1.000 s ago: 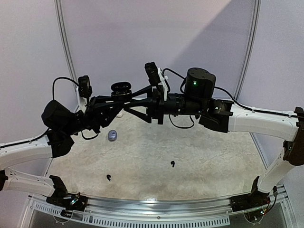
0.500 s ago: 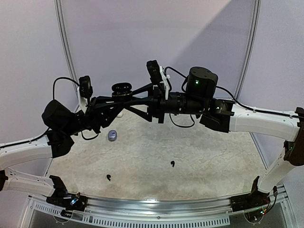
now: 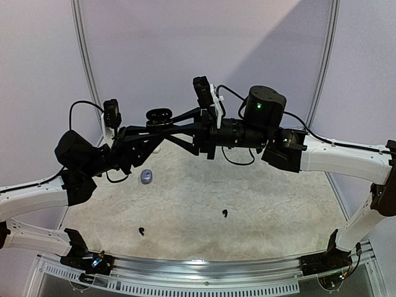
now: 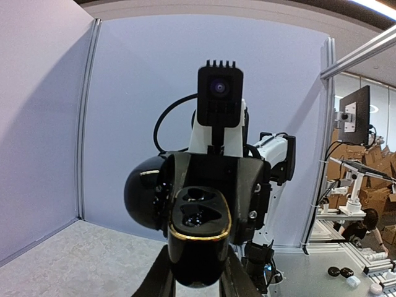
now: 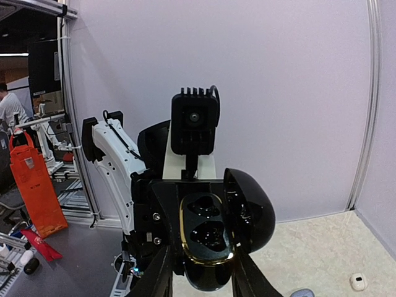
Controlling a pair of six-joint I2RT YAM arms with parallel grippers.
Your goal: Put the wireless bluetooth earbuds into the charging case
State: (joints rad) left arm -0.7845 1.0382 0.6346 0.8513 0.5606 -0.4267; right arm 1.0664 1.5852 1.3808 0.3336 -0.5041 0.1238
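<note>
A glossy black charging case [image 3: 159, 115] with a gold rim is held in the air between both arms, its lid open. In the left wrist view the case [image 4: 199, 238] sits between my left gripper's [image 4: 195, 279] fingers, sockets facing the camera and dark. In the right wrist view the case [image 5: 210, 238] sits between my right gripper's [image 5: 203, 275] fingers, the lid [image 5: 250, 210] swung to the right. Both grippers meet at the case, left [image 3: 162, 125] and right [image 3: 169, 122]. Two black earbuds [image 3: 224, 214] [image 3: 142, 232] lie on the table below. Other earbuds are not visible.
A small bluish-grey rounded object [image 3: 146, 176] lies on the speckled table [image 3: 260, 204] under the left arm. A small white object [image 5: 357, 281] lies on the table near the back wall. Grey walls enclose the back and sides.
The right arm has risen slightly and shifted a little to the right. The case between the grippers has stayed nearly in place. The left arm and the earbuds have not moved.
</note>
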